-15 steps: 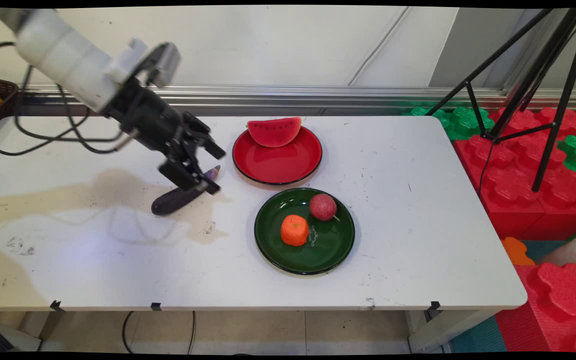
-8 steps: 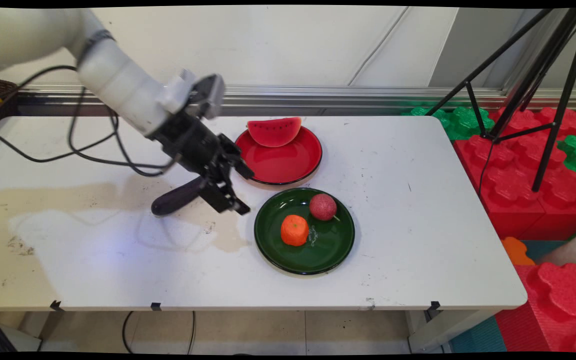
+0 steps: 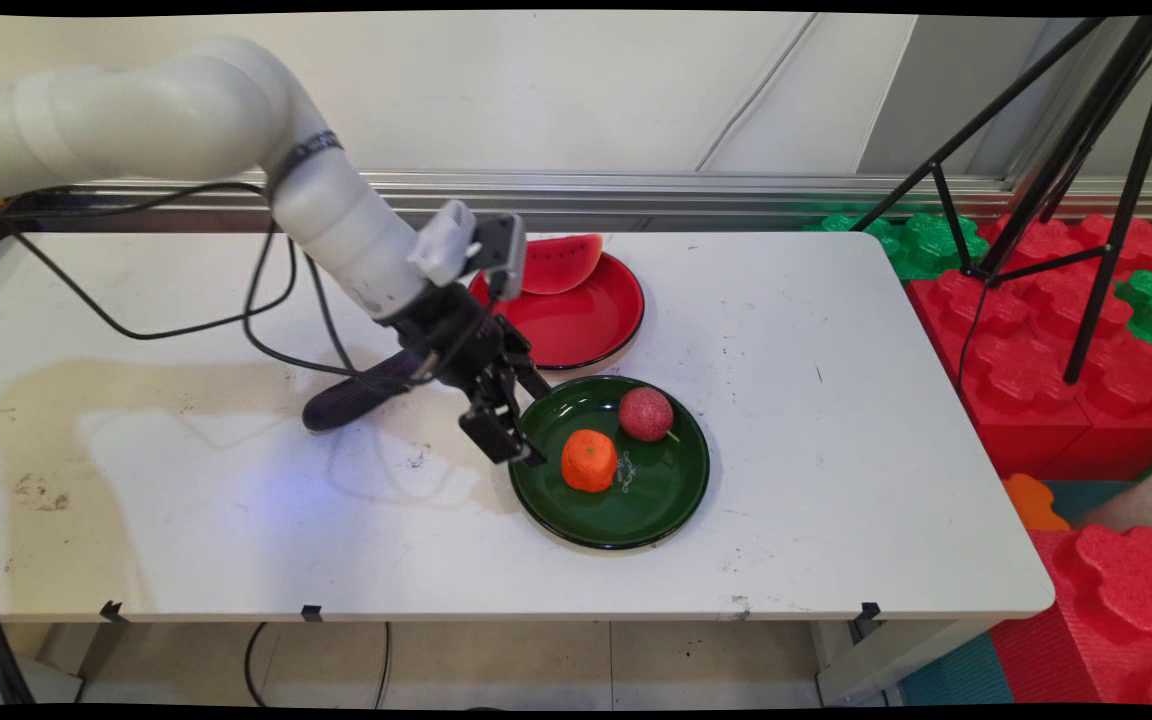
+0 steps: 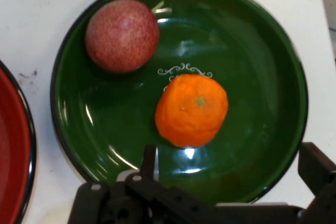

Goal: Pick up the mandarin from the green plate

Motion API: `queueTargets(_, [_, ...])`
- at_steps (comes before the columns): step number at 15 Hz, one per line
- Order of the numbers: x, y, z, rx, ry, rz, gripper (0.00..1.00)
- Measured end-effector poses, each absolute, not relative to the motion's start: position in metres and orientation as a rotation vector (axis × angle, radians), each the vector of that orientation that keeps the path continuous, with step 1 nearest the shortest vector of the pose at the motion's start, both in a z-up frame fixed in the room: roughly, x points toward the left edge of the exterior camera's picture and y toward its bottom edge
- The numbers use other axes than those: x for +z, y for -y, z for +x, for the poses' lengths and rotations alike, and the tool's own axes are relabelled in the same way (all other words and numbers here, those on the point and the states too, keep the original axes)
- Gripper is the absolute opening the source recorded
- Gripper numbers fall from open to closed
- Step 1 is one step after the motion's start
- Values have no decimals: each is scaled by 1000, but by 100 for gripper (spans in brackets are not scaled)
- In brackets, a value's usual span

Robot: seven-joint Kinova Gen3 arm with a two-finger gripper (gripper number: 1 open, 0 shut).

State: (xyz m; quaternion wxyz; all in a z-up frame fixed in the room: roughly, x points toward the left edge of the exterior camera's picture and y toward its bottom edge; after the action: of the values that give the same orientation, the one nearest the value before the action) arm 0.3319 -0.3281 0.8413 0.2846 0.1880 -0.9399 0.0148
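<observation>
White table [image 3: 836, 420] stained tan, red foam blocks [image 3: 1036, 330] beside, claw [image 3: 521, 420] spread wide over green plate [image 3: 676, 500]

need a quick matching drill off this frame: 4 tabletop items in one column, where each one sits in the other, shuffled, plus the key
Items
1. watermelon slice
2. orange
3. eggplant
4. gripper

Places
A. on the bare table, left of both plates
B. over the near-left rim of the green plate
C. at the far edge of the red plate
D. in the green plate, beside the speckled red fruit

Pairs: 1-C, 2-D, 3-A, 4-B
</observation>
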Motion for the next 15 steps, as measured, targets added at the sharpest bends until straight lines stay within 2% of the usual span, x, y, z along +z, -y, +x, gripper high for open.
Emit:
queueTargets(6, [809,345,312,13,2549,513,100])
queueTargets(15, [782,359,292,8,2574,505,100])
